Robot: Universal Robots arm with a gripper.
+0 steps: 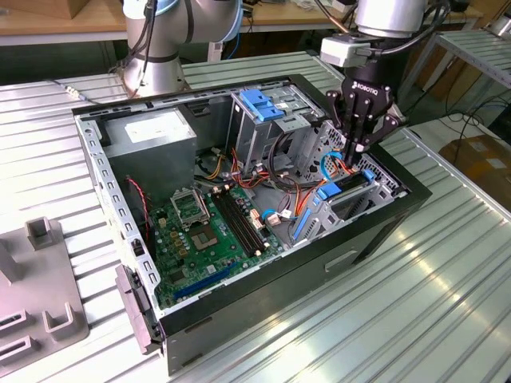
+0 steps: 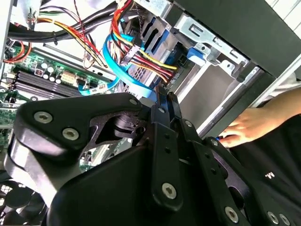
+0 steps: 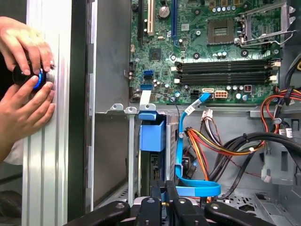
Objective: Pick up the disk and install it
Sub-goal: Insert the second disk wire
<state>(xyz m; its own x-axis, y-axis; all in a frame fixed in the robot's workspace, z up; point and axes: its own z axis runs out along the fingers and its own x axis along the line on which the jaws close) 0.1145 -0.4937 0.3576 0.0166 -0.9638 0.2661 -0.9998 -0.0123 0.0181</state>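
The disk (image 1: 345, 188) sits edge-up in the drive bay at the front corner of the open computer case (image 1: 375, 231), on the exterior view's right. Its dark body and blue carrier rails (image 3: 152, 134) show in the slot in the first wrist view. My gripper (image 1: 357, 153) hangs straight above it, fingers nearly closed, most likely on something thin between them. The fingertips (image 3: 155, 192) are right at the disk's near end (image 3: 153, 165). I cannot tell whether they touch it. In the second wrist view the nearly shut gripper (image 2: 162, 98) points at the bay beside the cables.
A blue flat cable (image 3: 181, 155) and a red-yellow wire bundle (image 3: 211, 143) run right next to the bay. A person's hands (image 3: 26, 89) hold a black and blue knob on the table beside the case. A grey power supply (image 1: 152, 132), blue bracket (image 1: 259, 104) and motherboard (image 1: 204, 231) fill the case.
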